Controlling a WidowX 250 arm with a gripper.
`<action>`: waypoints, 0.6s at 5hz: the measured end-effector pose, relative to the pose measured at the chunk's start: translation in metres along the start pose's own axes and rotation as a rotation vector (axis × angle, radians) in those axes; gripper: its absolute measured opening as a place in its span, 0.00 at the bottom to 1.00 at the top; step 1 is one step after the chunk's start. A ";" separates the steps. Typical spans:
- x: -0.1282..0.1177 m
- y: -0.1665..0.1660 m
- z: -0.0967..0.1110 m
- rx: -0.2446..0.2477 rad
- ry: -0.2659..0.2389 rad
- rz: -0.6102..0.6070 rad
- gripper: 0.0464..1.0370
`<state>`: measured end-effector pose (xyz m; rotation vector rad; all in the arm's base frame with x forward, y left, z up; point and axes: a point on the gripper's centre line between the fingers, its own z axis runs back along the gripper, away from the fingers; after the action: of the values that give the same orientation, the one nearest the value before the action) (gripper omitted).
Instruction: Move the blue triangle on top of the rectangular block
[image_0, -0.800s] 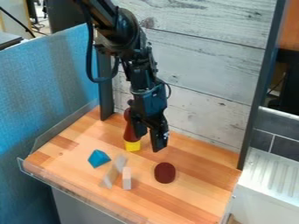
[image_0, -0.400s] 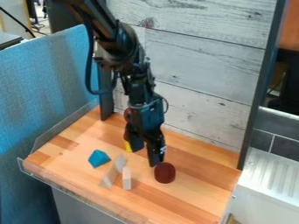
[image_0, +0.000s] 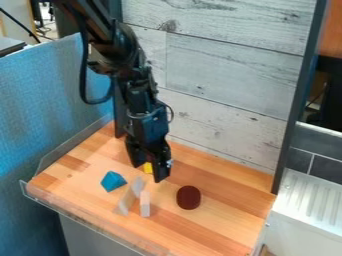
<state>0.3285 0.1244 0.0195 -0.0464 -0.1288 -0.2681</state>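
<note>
Nearest you, a clear rim (image_0: 87, 220) runs along the front edge of the worktop (image_0: 207, 230). Just behind it you have the small pale rectangular block (image_0: 145, 203) and, right beside it toward the view's left, a longer pale block (image_0: 130, 196) lying at a slant. Dark red oval piece (image_0: 188, 197): flat on the wood, to the view's right of these, apart from them. Your blue triangle (image_0: 113, 181) sits directly on the worktop, to the view's left of the longer pale block and a little farther back, near it.

Farther back, your gripper (image_0: 149, 173) hangs pointing down, fingers spread well apart, nothing seen in its grasp. Behind it, partly hidden, a yellow block (image_0: 147, 167) shows between the fingers. The black arm (image_0: 123, 47) enters at upper left, in front of the whitewashed plank wall (image_0: 227, 65). Blue panel (image_0: 53, 90) at the view's left.
</note>
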 end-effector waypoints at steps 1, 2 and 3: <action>-0.008 0.021 0.005 0.004 0.026 0.039 0.96; -0.012 0.033 0.013 0.029 0.056 -0.006 0.96; -0.021 0.049 0.009 0.044 0.093 -0.081 0.96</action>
<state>0.3209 0.1775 0.0241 0.0147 -0.0439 -0.3478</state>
